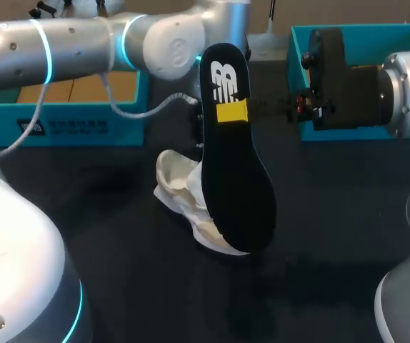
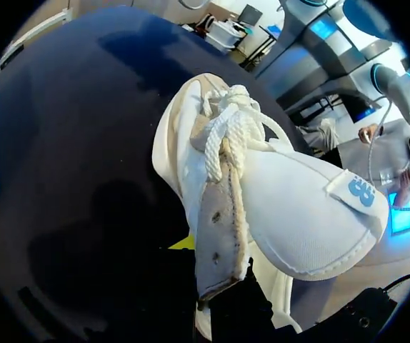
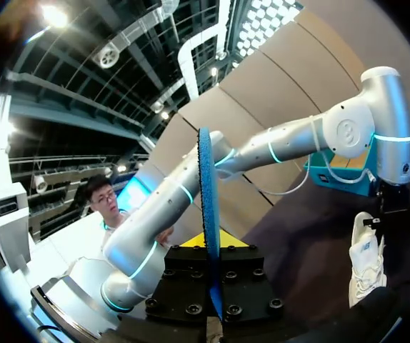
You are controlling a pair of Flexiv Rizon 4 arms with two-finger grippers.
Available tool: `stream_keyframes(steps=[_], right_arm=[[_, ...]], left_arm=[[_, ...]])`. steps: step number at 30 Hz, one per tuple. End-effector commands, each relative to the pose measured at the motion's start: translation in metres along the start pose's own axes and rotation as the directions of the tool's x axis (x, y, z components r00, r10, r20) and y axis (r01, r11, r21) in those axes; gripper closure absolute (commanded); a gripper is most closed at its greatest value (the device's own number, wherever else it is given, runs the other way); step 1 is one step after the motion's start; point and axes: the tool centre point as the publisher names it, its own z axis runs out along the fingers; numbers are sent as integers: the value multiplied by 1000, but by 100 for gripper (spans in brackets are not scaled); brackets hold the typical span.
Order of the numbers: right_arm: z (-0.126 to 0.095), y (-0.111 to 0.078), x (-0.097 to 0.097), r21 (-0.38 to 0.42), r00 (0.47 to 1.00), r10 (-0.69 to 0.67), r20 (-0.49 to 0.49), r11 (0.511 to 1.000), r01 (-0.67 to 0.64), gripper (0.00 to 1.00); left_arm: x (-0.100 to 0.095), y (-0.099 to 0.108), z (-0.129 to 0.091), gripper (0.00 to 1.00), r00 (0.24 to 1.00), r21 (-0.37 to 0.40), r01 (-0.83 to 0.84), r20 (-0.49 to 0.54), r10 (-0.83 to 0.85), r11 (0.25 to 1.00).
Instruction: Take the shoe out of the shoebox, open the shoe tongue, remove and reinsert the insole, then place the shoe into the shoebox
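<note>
A black insole (image 1: 237, 186) with a white logo hangs upright in the air above the table's middle. My right gripper (image 1: 232, 113) is shut on its upper part. In the right wrist view the insole (image 3: 206, 186) shows edge-on, standing up from between the fingers of the right gripper (image 3: 212, 261). Behind and under it, a white shoe (image 1: 180, 189) lies on the dark table. My left gripper (image 2: 213, 284) is shut on the shoe's eyelet flap (image 2: 216, 229), beside the laces (image 2: 223, 136) and the folded-out tongue (image 2: 312, 214). In the head view the insole hides most of that gripper.
A teal shoebox (image 1: 69, 121) with a brown inside stands at the back left. A second teal box part (image 1: 299, 78) is at the back right, behind my right wrist. My left arm (image 3: 298, 143) reaches down to the shoe (image 3: 366, 268).
</note>
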Motion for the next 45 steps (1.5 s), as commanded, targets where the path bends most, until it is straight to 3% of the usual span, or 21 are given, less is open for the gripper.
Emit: stream_keyframes(steps=[1,8,20,36,45], right_arm=[[3,-1,0,-3,1000,1,1,1000,-1,100],[3,-1,0,-3,1000,1,1,1000,-1,100],[3,-1,0,-3,1000,1,1,1000,-1,100],[3,-1,0,-3,1000,1,1,1000,-1,100],[3,-1,0,-3,1000,1,1,1000,-1,100]], left_arm=[[-5,1,-13,100,979,-79,-184,-102,175,980],[-13,1,-20,100,938,-154,-340,-124,323,928],[-32,-28,-5,100,869,-249,-493,-193,456,834],[-48,-51,9,100,818,-236,-570,-249,518,787],[-52,-58,33,100,802,-230,-586,-296,518,777]])
